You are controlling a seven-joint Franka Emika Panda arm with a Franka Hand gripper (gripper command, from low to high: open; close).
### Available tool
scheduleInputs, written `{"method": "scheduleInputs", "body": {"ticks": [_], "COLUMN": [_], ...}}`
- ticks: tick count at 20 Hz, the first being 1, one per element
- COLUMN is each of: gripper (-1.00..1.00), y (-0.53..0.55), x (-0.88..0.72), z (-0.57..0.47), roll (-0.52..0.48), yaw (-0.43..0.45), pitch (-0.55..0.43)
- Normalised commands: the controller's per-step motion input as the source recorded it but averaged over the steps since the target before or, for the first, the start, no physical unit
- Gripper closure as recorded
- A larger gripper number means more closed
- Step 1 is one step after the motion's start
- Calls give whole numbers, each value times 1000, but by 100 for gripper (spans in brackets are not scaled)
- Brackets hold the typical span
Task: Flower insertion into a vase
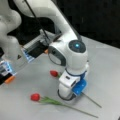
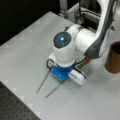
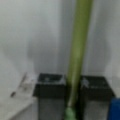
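Down at the table (image 1: 105, 65), the arm bends steeply (wrist downward), pincer (image 3: 73, 87) pinching a flower stem (image 3: 78, 50).

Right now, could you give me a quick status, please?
Tool down on table, shut on flower stem. Second flower lying alongside. Vase empty-looking, apart.
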Motion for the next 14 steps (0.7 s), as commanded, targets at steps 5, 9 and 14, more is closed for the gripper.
{"method": "scheduleInputs", "body": {"ticks": [5,9,14], "gripper": [100,100,100], "y": [27,-54,-84], "x": [-367,-513,-486], "z": [352,614,561], "roll": [-1,52,76], "yaw": [29,11,0], "pitch": [-132,-119,-180]}}
